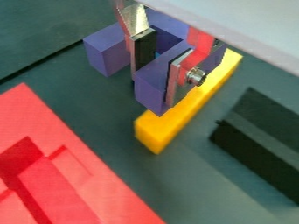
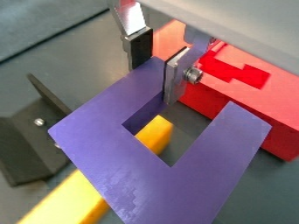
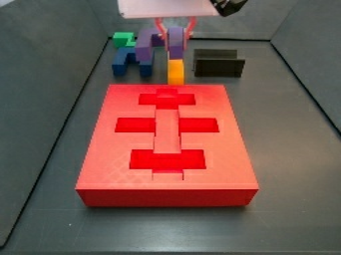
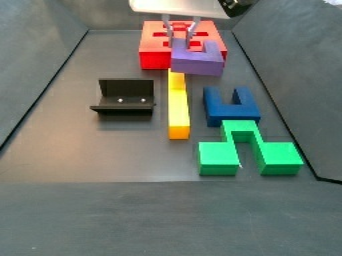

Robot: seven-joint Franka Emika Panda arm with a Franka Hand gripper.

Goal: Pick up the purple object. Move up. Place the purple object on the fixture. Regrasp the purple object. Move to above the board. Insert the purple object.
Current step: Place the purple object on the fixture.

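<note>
The gripper (image 4: 183,40) is seen clamped on the purple object (image 4: 198,62), its 2 silver fingers (image 2: 174,77) closed on 1 prong. The U-shaped block is held well above the worktop (image 4: 80,140), above the yellow bar (image 4: 177,104), between the board (image 4: 182,43) and the fixture (image 4: 127,97). Its notch opens upward in a side view.
</note>
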